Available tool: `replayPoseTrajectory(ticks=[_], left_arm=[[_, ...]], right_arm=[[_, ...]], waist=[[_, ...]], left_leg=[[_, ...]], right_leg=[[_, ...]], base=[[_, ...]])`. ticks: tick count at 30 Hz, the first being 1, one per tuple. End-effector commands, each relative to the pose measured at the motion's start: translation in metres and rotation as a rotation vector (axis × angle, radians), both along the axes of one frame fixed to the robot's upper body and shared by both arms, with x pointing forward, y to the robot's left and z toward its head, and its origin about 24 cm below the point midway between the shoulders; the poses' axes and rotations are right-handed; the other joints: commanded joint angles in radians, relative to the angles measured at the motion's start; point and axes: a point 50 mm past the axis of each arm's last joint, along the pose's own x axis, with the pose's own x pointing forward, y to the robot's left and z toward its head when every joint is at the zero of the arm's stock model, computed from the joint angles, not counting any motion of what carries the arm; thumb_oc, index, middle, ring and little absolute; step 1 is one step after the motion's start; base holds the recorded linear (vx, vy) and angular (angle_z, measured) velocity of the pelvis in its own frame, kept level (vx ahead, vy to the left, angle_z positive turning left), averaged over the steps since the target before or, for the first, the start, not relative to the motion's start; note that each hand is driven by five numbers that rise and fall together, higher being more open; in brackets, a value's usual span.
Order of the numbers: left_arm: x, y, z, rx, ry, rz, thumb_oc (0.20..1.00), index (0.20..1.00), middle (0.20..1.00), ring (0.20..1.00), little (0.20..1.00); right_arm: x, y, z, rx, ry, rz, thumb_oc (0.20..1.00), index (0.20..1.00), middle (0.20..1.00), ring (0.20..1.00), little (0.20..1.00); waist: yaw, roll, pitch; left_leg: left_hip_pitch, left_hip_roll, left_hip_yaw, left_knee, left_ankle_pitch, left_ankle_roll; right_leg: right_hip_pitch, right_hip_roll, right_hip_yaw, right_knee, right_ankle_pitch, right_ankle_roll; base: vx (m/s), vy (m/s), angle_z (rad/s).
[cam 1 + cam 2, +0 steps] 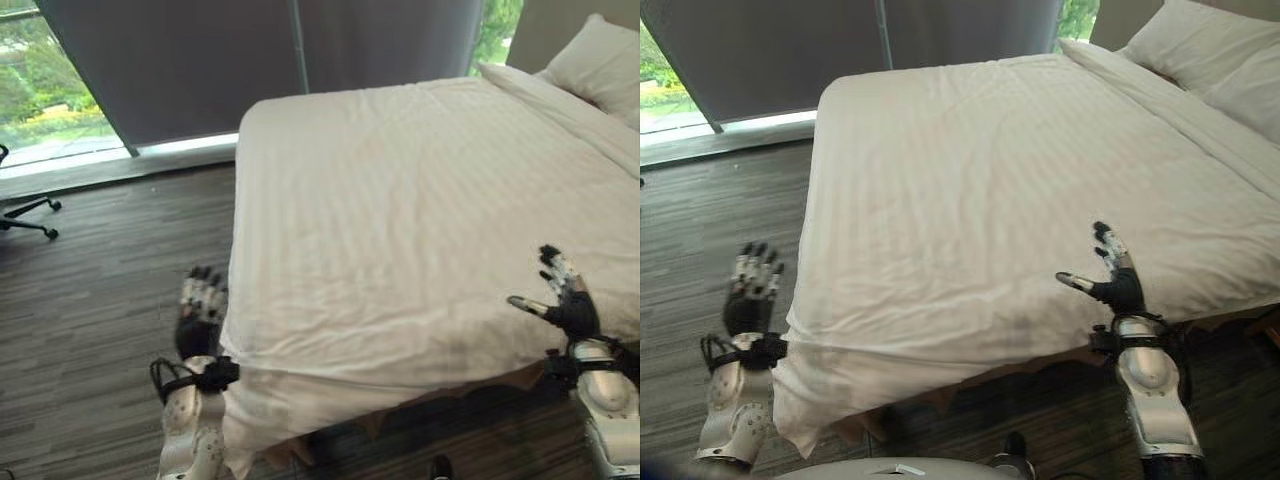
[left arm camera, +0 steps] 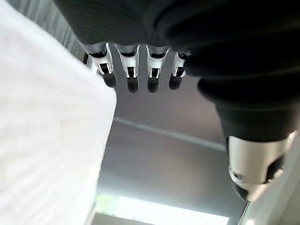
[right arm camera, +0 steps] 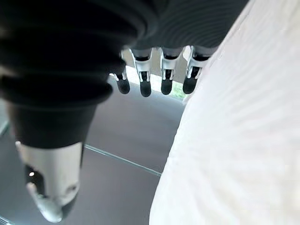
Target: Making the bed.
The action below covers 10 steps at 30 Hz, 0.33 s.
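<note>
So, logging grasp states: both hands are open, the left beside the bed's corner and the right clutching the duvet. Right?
Not quite: the right hand clutches nothing; in the right eye view it hovers open over the duvet. The left hand is open beside the corner.

head pair: high, facing down, sharing the bed (image 1: 400,220) corner | wrist cameras: very close along fingers, facing curtain (image 2: 164,154)

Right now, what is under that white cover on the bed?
The cover hides the mattress. At the near edge, a strip of brown bed base shows below its hem. Pillows lie at the far end.
</note>
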Motion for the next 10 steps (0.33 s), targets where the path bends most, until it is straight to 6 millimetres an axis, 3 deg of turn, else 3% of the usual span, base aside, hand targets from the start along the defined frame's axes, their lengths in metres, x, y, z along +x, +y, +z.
replayPoseTrajectory(ticks=[1, 6, 10], left_arm=[[0.021, 0.005, 0.023, 0.226, -0.058, -0.038, 1.0, 1.0, 1.0, 1.0, 1.0], [0.03, -0.037, -0.01, 0.291, 0.087, -0.171, 1.0, 1.0, 1.0, 1.0, 1.0], [0.026, -0.049, -0.027, 0.315, 0.159, -0.195, 1.0, 1.0, 1.0, 1.0, 1.0]], right_arm=[[0.012, 0.007, 0.014, -0.019, -0.077, 0.005, 1.0, 1.0, 1.0, 1.0, 1.0], [0.01, 0.044, -0.032, 0.133, 0.097, 0.08, 1.0, 1.0, 1.0, 1.0, 1.0], [0.011, 0.057, -0.041, 0.138, 0.14, 0.117, 1.0, 1.0, 1.0, 1.0, 1.0]], waist=[[-0.011, -0.028, 0.055], [-0.012, -0.032, 0.048], [-0.009, -0.035, 0.048]], left_leg=[[0.054, 0.015, -0.002, 0.024, 0.023, 0.025], [0.066, 0.008, -0.008, 0.023, 0.017, 0.03], [0.073, 0.004, -0.011, 0.023, 0.013, 0.031]], right_leg=[[0.029, -0.046, 0.001, 0.075, -0.036, 0.044], [0.047, -0.047, -0.002, 0.081, -0.042, 0.044], [0.05, -0.048, -0.004, 0.085, -0.042, 0.045]], base=[[0.0, 0.0, 0.0], [0.03, 0.007, 0.1], [0.0, 0.0, 0.0]])
